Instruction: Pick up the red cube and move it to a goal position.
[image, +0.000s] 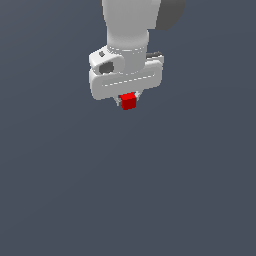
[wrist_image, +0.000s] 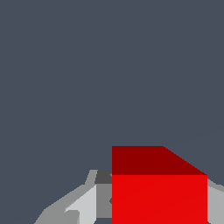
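In the exterior view, the white gripper (image: 128, 101) hangs in the upper middle of the frame, pointing down, with the red cube (image: 128, 101) sitting between its short fingers just under the wide palm bar. The jaws look closed down to the cube's width, gripping it. No shadow or contact shows beneath, so I judge it is carried clear of the plain grey bench (image: 125, 200). No goal marker is visible.

In the wrist view, the red cube (wrist_image: 159, 192) fills the lower right of the frame, with a grey finger (wrist_image: 83, 203) on each side of it; the close fit suggests a firm, centred hold for transport.
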